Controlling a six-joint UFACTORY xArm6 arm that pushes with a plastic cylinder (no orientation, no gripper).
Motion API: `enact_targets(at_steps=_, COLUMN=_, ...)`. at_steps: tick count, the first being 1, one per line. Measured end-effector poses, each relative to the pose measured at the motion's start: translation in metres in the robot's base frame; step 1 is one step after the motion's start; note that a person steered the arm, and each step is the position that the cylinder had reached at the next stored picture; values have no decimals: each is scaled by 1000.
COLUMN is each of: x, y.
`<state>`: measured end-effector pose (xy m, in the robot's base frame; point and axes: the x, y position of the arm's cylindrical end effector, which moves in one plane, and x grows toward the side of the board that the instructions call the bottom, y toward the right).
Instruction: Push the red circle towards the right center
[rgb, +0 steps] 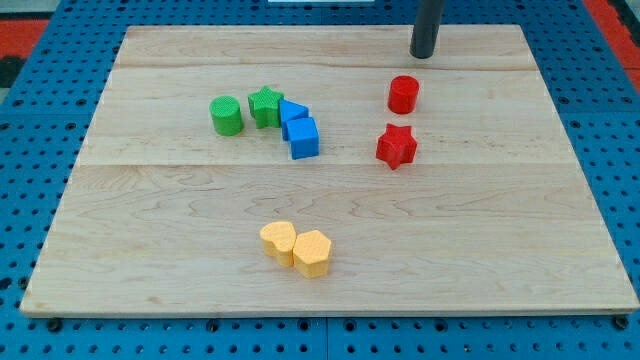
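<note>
One wooden board (330, 215), pale and planked, filling most of the view, laid on a blue pegboard surface (30, 150) studded with holes. Landmark for all places below: the red circle (403, 94), standing upright in the board's upper right part.

Up and slightly to the view's right of the red circle, near but apart: a dark rod (428, 25) dropping in from the view's top, with my tip (423, 56) just clear of the block, not touching. No pincer on this arm, so nothing to open, close or grip with.

Just below the red circle, toward the view's bottom, apart from it: a red star (396, 146).

Well to the view's left of the red circle, a tight cluster. Nearest: a blue cube (304, 138), with a second blue block (292, 112) touching its upper left, shape hard to make out. Next left, pressed against that block: a green star (265, 106). Farthest left, just beside the star: a green cylinder (227, 115).

Far below and to the view's left of the red circle, near the board's bottom: two yellow blocks touching, a yellow hexagon (312, 252) and, on its left, a smaller yellow block (278, 240) of rounded shape.
</note>
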<state>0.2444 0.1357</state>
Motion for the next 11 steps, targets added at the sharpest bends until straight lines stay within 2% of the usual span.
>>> enact_targets(at_steps=2, x=-14, y=0)
enact_targets(at_steps=3, x=-7, y=0)
enact_targets(at_steps=5, x=56, y=-3)
enact_targets(at_steps=6, x=42, y=-10)
enact_targets(at_steps=7, x=46, y=-72)
enact_targets(at_steps=8, x=88, y=-43)
enact_targets(at_steps=9, x=102, y=33)
enact_targets(at_steps=10, x=103, y=12)
enact_targets(at_steps=11, x=172, y=-2)
